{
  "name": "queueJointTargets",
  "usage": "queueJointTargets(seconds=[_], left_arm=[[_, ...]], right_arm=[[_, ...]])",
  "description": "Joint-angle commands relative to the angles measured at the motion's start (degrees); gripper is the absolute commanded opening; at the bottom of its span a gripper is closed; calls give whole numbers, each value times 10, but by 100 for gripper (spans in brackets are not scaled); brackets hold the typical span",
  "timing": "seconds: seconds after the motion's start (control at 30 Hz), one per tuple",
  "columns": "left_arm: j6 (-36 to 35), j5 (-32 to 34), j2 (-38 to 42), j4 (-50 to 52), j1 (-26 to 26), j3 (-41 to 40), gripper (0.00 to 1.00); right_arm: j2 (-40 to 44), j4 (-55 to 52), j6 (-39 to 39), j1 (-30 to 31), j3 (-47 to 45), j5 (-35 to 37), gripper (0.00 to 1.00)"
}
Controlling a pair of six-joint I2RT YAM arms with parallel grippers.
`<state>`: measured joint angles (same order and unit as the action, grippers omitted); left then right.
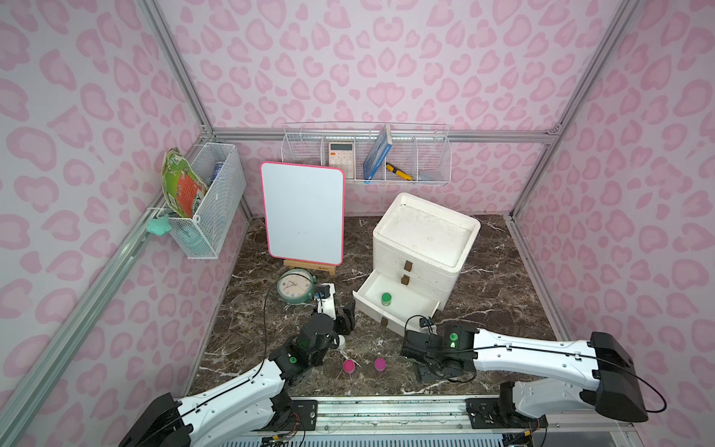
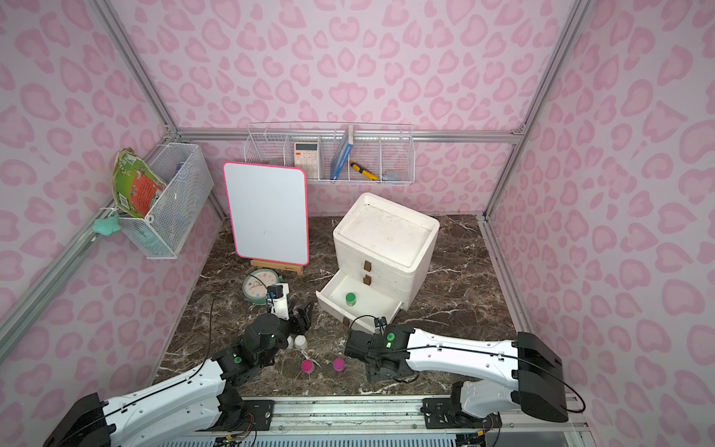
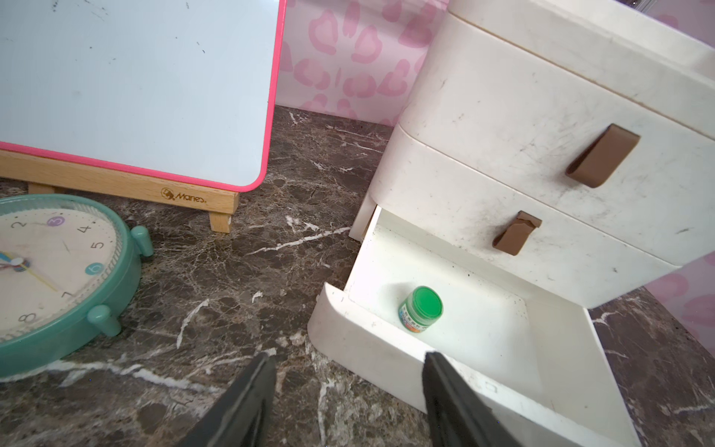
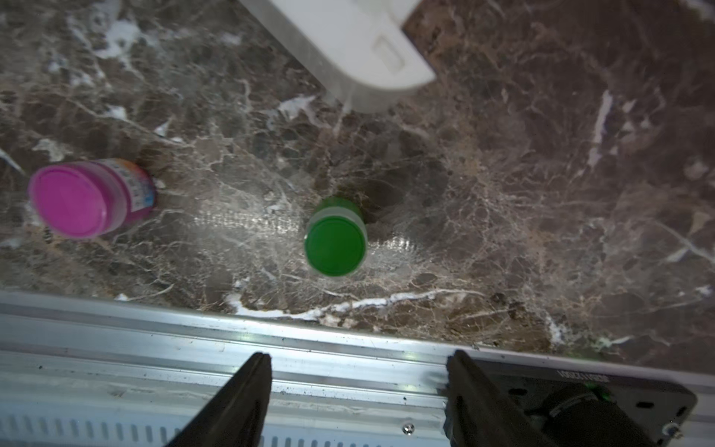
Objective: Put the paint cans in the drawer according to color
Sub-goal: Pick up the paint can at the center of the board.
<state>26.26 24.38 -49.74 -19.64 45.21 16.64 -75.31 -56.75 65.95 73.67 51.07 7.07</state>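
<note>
Right wrist view, item 1: right gripper (image 4: 358, 360), jaws spread and empty, hanging above the second green can (image 4: 336, 242). That can stands upright on the marble table (image 4: 541, 174), between the front rail and the pulled-out drawer's front. In the top views it lies hidden under the right wrist.

Clock directions below are read in a top view, 12 o'clock being the back wall.

Item 2: drawer chest (image 1: 421, 232), right of centre, upper two drawers shut. The bottom drawer (image 1: 410, 309) is pulled out toward 7 o'clock.

Item 3: first green can (image 1: 386, 298), upright inside the bottom drawer, nothing else with it.

Item 4: two pink cans (image 1: 349, 365) (image 1: 380, 364), side by side on the table at 6 o'clock of the open drawer. The right-hand one sits just at 9 o'clock of the right gripper.

Item 5: white can (image 2: 300, 341), beside the left wrist. A second white one cannot be made out for certain.

Item 6: left gripper (image 3: 348, 358), jaws apart and holding nothing, at 9 o'clock of the open drawer and aimed at it.

Status, as judged: the green pair is half stowed, and the pick of the second green can is in hand. The next move calls for lowering the right jaws squarely around the small can and pinching without tipping it. Then lift it clear of the drawer front and release it beside its twin.
</note>
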Motion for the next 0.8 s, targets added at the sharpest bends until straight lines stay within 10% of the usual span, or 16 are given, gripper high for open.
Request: queueJointTargets(seconds=[0.0, 0.77], left_arm=[[10, 3, 10, -3, -1, -1, 65], [5, 4, 33, 4, -6, -9, 65]], right_arm=[[-2, 73, -5, -19, -24, -40, 74], [-74, 192, -86, -80, -70, -35, 36]])
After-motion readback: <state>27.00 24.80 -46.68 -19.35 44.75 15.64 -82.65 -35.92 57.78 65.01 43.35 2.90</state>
